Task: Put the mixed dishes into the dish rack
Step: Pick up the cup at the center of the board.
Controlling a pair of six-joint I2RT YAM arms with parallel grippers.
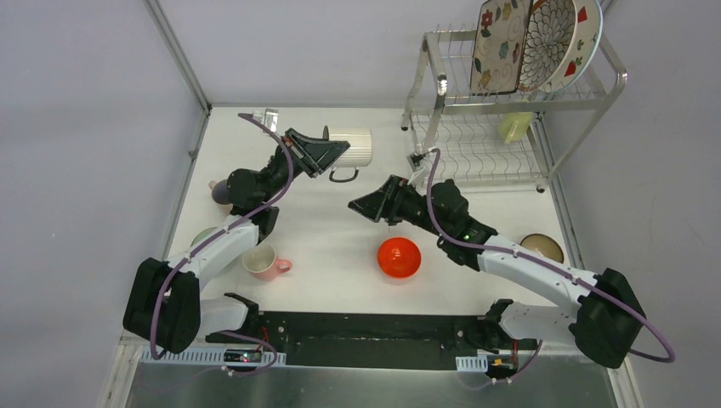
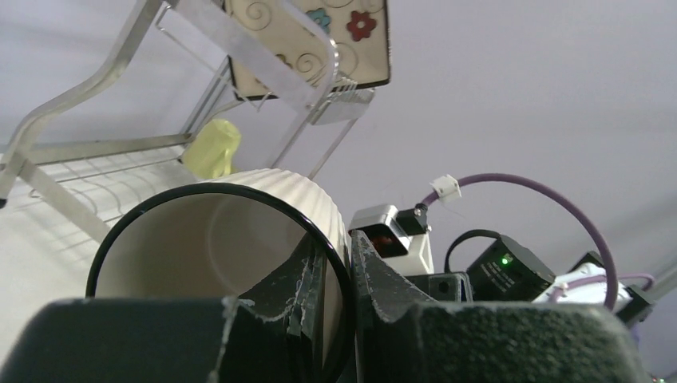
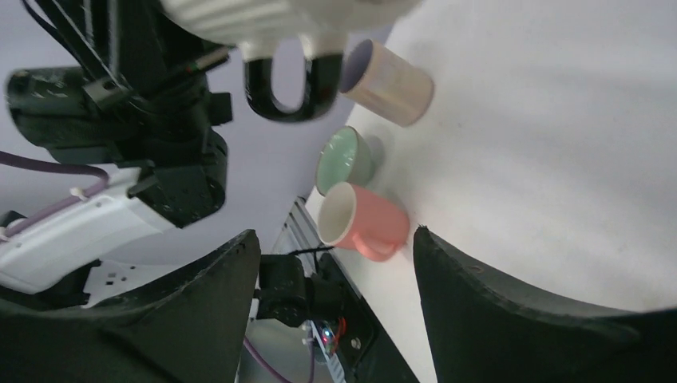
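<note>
My left gripper (image 1: 337, 150) is shut on the rim of a white ribbed cup (image 1: 354, 144) with a black handle, held above the table left of the dish rack (image 1: 442, 85). In the left wrist view one finger sits inside the cup (image 2: 263, 199) and the other outside, left gripper (image 2: 349, 255). My right gripper (image 1: 359, 206) hangs open and empty below that cup (image 3: 271, 20), right gripper (image 3: 335, 234). The rack's top shelf holds a floral plate (image 1: 500, 42) and a brown-petal plate (image 1: 548, 42) with a strawberry rim (image 1: 585, 38). A yellow cup (image 1: 515, 126) lies on the lower shelf.
On the table are a red-orange bowl (image 1: 399, 257), a pink cup (image 1: 262, 262), a pale green bowl (image 1: 204, 237) half under the left arm, a lavender-lined cup (image 1: 219, 192) and a tan bowl (image 1: 542, 247). Frame posts edge the table.
</note>
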